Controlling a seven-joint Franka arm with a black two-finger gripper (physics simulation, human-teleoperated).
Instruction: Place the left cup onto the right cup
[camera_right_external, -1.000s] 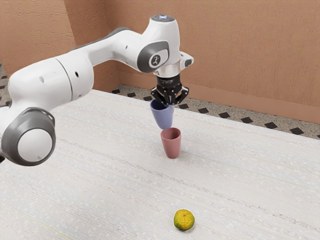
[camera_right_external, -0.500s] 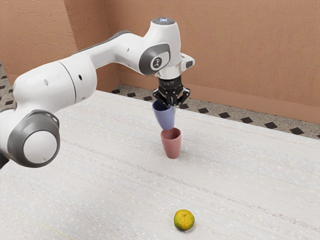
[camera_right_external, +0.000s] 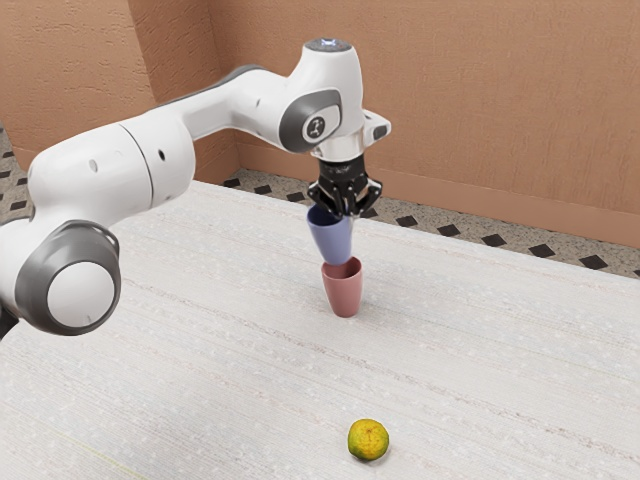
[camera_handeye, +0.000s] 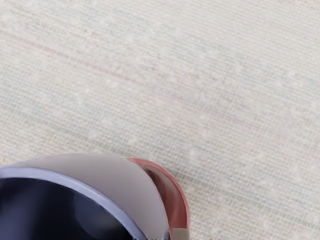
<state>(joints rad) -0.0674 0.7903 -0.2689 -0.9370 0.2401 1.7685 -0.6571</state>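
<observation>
Bright, diffuse light is falling from above onto the pale table (camera_right_external: 500, 330), leaving only faint contact shadows beneath the orange fruit (camera_right_external: 368, 439) and the pink cup (camera_right_external: 343, 288). The white arm (camera_right_external: 150, 160) is shading to grey underneath, without hard glare. In the wrist view, the inside of the blue cup (camera_handeye: 50, 210) is sitting in deep shadow.

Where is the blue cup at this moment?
In the exterior view, the blue cup hangs in the gripper right above the red cup, its base at that cup's rim.

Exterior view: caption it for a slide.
Franka gripper holds the blue cup over the upright red cup; an orange lies apart on the table.
</observation>
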